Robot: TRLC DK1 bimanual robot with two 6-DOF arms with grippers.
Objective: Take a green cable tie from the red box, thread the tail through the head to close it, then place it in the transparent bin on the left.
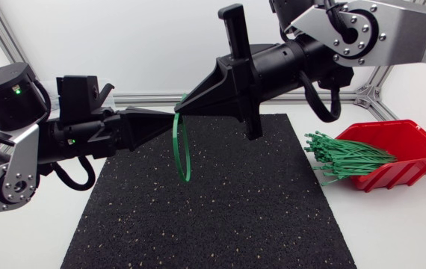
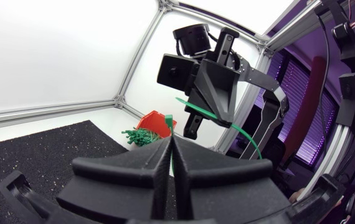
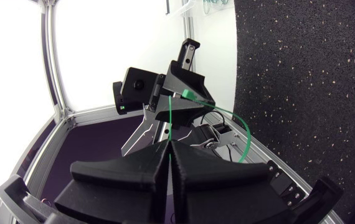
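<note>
Both claws meet nose to nose above the black mat (image 1: 220, 209), and the green cable tie (image 1: 184, 149) hangs between them as a long, narrow loop that drops toward the mat without touching it. The left claw (image 1: 170, 113) comes in from the left with its fingers pressed together, the tie pinched right at the tips. In the left wrist view that claw (image 2: 170, 144) shows no gap at all between its wedges, just the green strip poking out at the point. The right claw (image 1: 183, 108) reaches down from the upper right, tip almost touching the left one, and it too is clamped tight on the tie. From the right wrist view its fingers (image 3: 168, 144) are flat against each other, with the tie (image 3: 170, 121) running straight ahead to the left claw (image 3: 184, 93). Whether the tail is through the head, I cannot tell; the tips hide it. Over on the right of the counter (image 1: 400, 232) sits the red box (image 1: 407, 142), a thick bundle of green ties (image 1: 344, 158) spilling out of its open front toward the mat's edge.
</note>
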